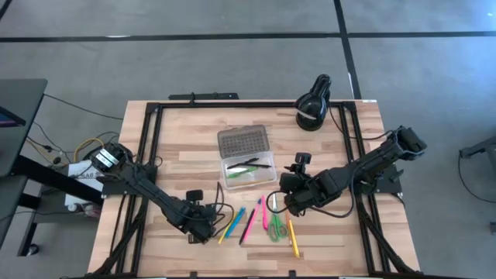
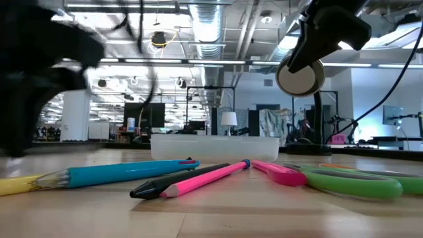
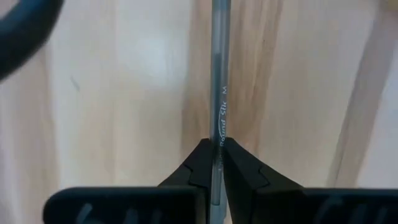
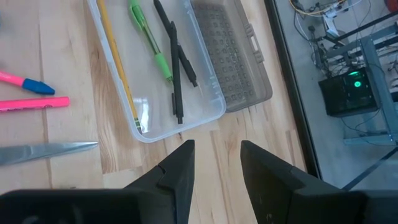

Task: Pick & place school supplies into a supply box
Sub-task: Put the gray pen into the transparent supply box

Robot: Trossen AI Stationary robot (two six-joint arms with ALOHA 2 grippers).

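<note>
The supply box (image 1: 249,171) is a clear tray with its dotted grey lid (image 1: 242,141) swung open toward the far edge. A yellow pencil (image 4: 118,68), a green pen (image 4: 149,40) and dark pens (image 4: 176,68) lie in the tray. Loose pens (image 1: 246,222) and green-handled scissors (image 1: 277,226) lie on the wood near the front edge. My left gripper (image 1: 200,227) is low beside them, shut on a thin grey pen (image 3: 217,74). My right gripper (image 4: 214,158) hovers part open just right of the box, right of the loose pens. My left gripper pinches the thin grey pen between its two fingertips (image 3: 202,163), on the barrel at its printed lettering (image 3: 217,127). The fingers lie along the pen, which runs straight ahead of them over the wood. Whether it is lifted clear does not show.
A black round lamp-like object (image 1: 312,105) stands at the far right of the table. A black frame (image 1: 151,147) runs along the table's sides. In the low view a blue pen (image 2: 125,173), a pink pencil (image 2: 205,180) and the green scissors handle (image 2: 357,182) lie before the box (image 2: 215,147).
</note>
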